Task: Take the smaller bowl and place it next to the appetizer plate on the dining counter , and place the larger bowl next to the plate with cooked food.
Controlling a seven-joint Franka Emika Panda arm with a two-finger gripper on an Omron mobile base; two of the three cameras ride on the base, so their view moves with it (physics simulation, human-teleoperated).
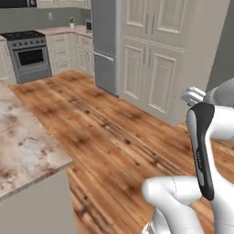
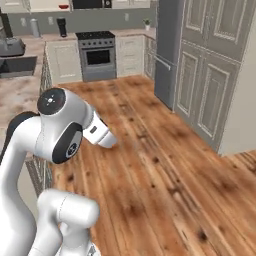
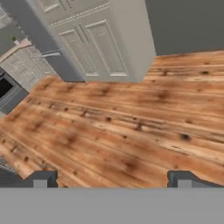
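Note:
My gripper (image 3: 111, 179) is open in the hand view. Its two dark fingertips (image 3: 41, 179) stand far apart with nothing between them, over bare wooden floor (image 3: 122, 127). At the left of the left base view stands a counter with a pinkish veined marble top and a plain beige front; by its look it is the dining counter (image 1: 27, 151). The part of its top in view is bare. The smaller bowl, the larger bowl, the appetizer plate and the plate with cooked food are out of view. My arm (image 1: 201, 146) is folded up close to the base.
Tall cream cabinets (image 1: 151, 55) and a grey fridge (image 1: 105, 45) line the far side of the floor. A steel oven range (image 2: 97, 55) stands at the back. In the right base view a marble worktop with a dark sink (image 2: 17, 65) runs along the left.

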